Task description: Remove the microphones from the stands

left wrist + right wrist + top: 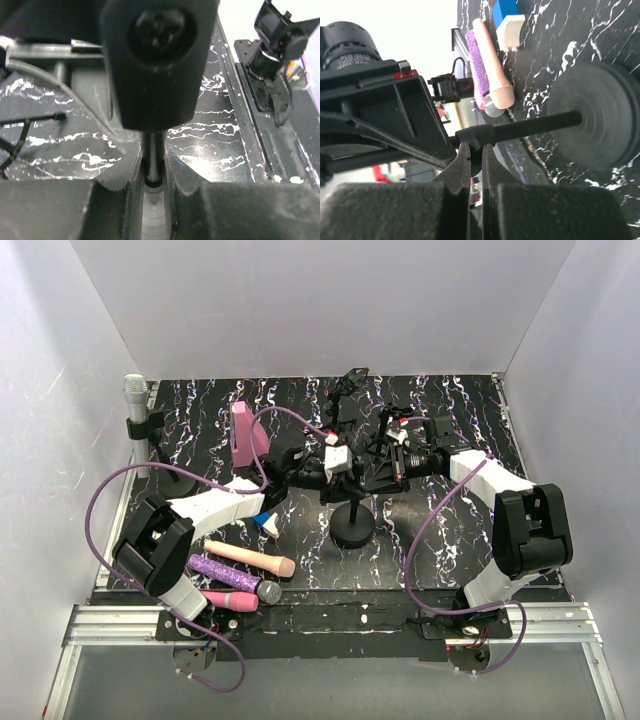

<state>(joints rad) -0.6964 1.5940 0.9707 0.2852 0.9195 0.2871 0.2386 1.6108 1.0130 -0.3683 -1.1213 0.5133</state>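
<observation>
- The silver microphone stands upright in a clip stand at the mat's far-left edge, beside the wall, well apart from both arms.
- The left gripper and right gripper both clamp the central stand's pole.
- Three loose microphones lie near-left.

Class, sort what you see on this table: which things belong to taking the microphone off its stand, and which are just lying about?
Job in hand: centre stand; left pincer and right pincer, both shut on its pole; silver-headed microphone clipped in the side stand.
Lying about: peach microphone, purple glitter microphone, pink microphone, blue-and-white block, pink object at the back.
</observation>
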